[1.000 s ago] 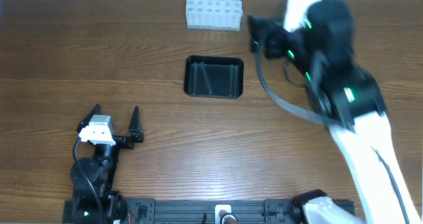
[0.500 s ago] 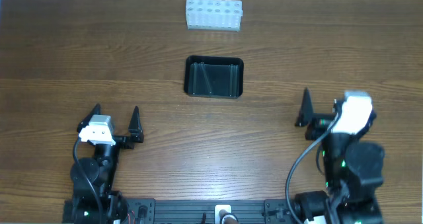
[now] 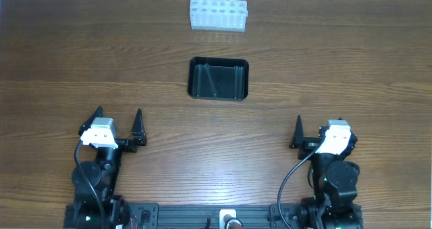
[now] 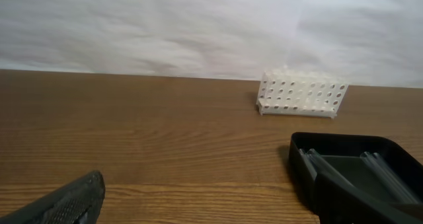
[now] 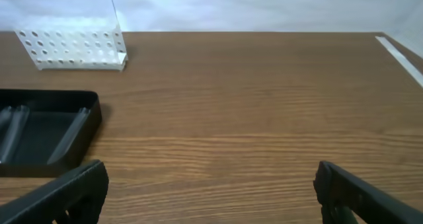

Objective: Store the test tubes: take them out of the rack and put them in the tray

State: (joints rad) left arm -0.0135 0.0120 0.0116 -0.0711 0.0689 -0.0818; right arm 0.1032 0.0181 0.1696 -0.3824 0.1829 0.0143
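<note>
Right claw (image 3: 318, 124) retracted, well apart from tray (image 3: 192, 80); tubes (image 3: 214, 77) seemingly inside.

top cam: overhead, down | wrist cams: low, fwd | shared: rack (image 3: 218, 15), tray (image 3: 192, 80)

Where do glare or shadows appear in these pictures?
Top view: the table is evenly lit, without hard shadows; faint light streaks lie inside the tray. Left wrist view: a slight shadow at the base of the rack, pale glints on the tubes in the tray. Right wrist view: no strong glare on the table.
</note>
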